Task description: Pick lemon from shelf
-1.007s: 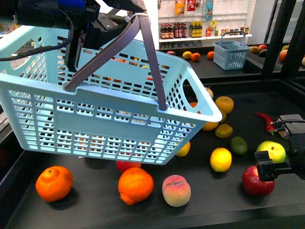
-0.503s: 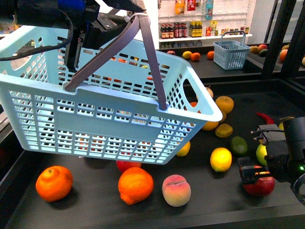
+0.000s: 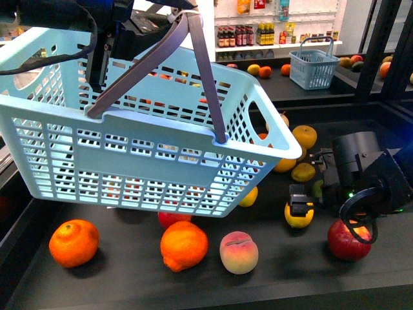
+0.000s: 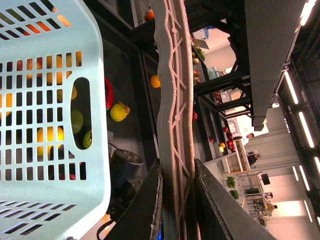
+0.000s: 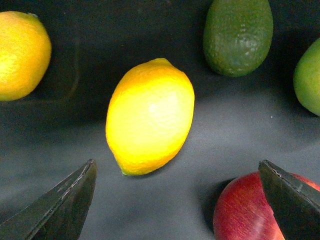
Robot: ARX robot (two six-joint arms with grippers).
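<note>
The left arm (image 3: 51, 16) is hanging high at the robot's left. Its left end effector (image 4: 176, 195) is clamping both dark fingers (image 4: 145, 210) tightly around a basket handle (image 4: 170, 90) and holding it aloft. The right arm (image 3: 361, 171) is sitting low at the robot's right, wrist bent so that the right end effector (image 5: 172, 205) is pointing downward, its two dark fingertips (image 5: 60, 205) standing wide apart and gripping nothing.

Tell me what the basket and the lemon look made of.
The basket looks like light-blue moulded plastic: uniform slotted lattice walls, matte. The lemon shows finely dimpled, softly shiny yellow skin; real fruit or a replica, I cannot tell.
</note>
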